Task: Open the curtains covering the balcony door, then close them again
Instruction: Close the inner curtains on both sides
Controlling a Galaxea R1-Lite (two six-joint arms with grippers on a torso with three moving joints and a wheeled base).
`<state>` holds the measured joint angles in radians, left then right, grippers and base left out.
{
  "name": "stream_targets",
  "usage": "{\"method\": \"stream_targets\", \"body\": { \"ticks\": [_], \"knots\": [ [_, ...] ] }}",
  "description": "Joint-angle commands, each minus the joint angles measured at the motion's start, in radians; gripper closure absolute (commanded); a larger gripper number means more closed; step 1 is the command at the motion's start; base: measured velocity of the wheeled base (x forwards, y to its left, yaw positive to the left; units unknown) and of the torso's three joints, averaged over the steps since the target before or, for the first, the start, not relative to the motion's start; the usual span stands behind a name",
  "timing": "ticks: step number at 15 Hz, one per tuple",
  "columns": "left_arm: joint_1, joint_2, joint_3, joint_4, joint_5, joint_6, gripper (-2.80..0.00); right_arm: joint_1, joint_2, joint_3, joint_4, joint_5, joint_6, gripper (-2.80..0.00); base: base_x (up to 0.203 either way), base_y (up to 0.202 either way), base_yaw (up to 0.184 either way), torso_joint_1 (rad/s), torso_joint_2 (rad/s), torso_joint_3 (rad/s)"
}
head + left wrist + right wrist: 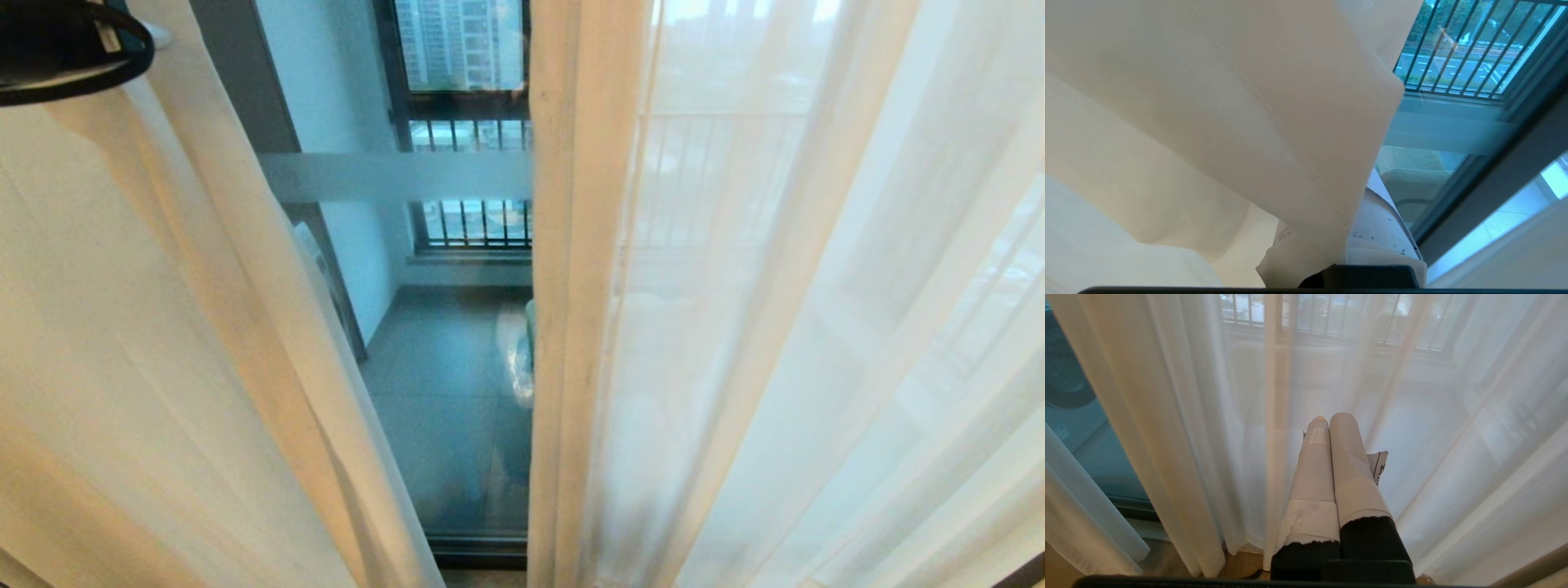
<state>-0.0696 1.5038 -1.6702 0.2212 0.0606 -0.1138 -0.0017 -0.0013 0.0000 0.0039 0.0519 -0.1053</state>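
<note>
The curtains [735,327] hang as two cream panels, their long pleats running from top to floor, with a narrow gap between them in the head view. The left panel [163,367] slants away toward the lower middle of that view; the right panel's [571,286] hemmed edge drops nearly straight. Through the gap shows the balcony door [457,343], its glass crossed by a horizontal frosted band [400,175], with a black bottom frame at the floor. Beyond the glass lie a grey tiled balcony floor [441,392] and a black-railed window [473,220].

The left tool [1347,245] is closed, and a fold of the left panel lies pinched between its white-wrapped fingers [1384,232], the cloth draping over them. The dark door frame runs diagonally beside it.

The right tool [1331,424] is closed on nothing, its two taped fingers [1347,469] pressed together and pointing at the sheer right panel, just short of the fabric. A small white tag [1379,465] beside the fingers carries black print too small to read.
</note>
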Motion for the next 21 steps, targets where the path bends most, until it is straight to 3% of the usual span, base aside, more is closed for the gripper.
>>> {"method": "stream_targets", "body": {
  "ticks": [1, 21],
  "knots": [
    [-0.001, 0.001, 0.0, 0.001, 0.001, -0.001, 0.0, 0.0, 0.001, 0.0, -0.001, 0.0, -0.001, 0.0, 0.0, -0.191, 0.001, 0.006, 0.01, 0.002],
    [-0.001, 0.015, 0.0, -0.008, 0.002, -0.001, 0.0, 0.0, 0.001, 0.0, -0.001, 0.0, -0.002, 0.0, 0.0, -0.191, 0.001, 0.003, 0.0, 0.001]
  ]
}}
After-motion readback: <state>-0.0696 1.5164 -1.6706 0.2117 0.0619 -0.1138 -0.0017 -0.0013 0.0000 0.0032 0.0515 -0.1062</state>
